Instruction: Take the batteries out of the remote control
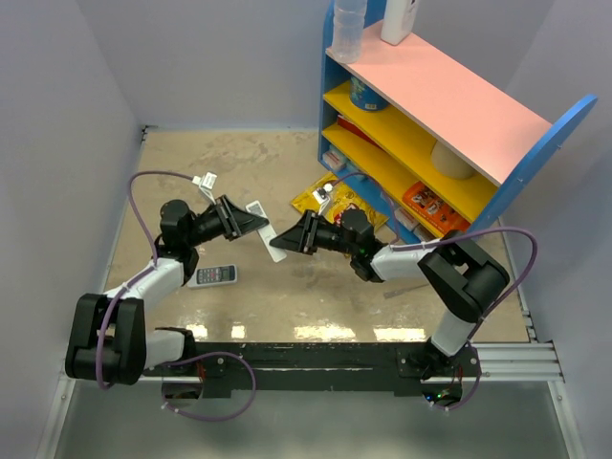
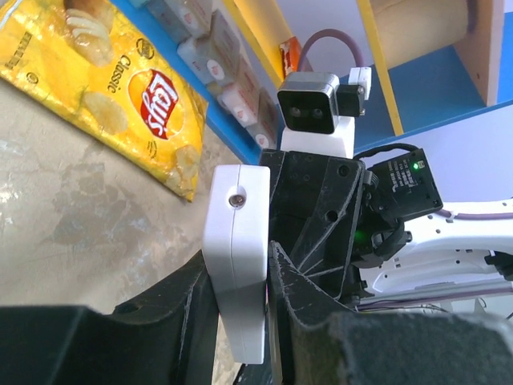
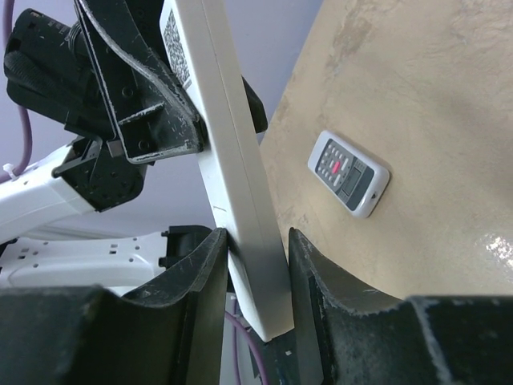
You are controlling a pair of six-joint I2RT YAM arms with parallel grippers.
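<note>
left tool (image 2: 240, 305): clamped on one end of a white bar (image 3: 228, 144), with a finger pressed against each flat side.
right tool (image 3: 256, 265): closed on the bar's other end, facing the left tool, so the bar is held between the two, off the table (image 3: 433, 80).
remote control (image 3: 349, 172): lies buttons-up on the table, below and to the near side of the left tool, touching neither tool.
chip bag (image 2: 120, 88): yellow, flat on the table just beyond the right tool.
</note>
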